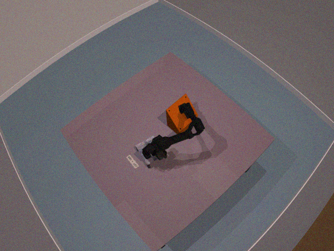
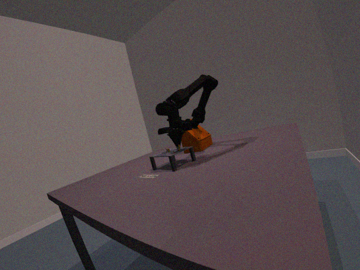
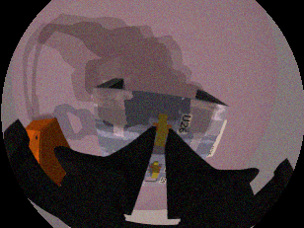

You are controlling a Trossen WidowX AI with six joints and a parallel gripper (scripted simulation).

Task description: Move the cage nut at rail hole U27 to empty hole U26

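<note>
Nut (image 2: 179,148) (image 3: 162,131) beside "U26", wrist view only

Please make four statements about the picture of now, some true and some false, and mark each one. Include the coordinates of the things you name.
1. The hand (image 2: 177,146) (image 3: 161,128) is shut on a nut (image 2: 179,148) (image 3: 162,131). True.
2. The orange block (image 1: 174,116) (image 2: 198,143) (image 3: 45,144) stands on the rail (image 1: 138,147) (image 2: 172,159) (image 3: 106,132). False: it stands on the table (image 1: 113,116) (image 2: 233,189), apart from the rail.
3. A second nut (image 2: 168,150) (image 3: 155,170) is on the rail. True.
4. The rail lies flat on the table. False: legs hold it up.
</note>
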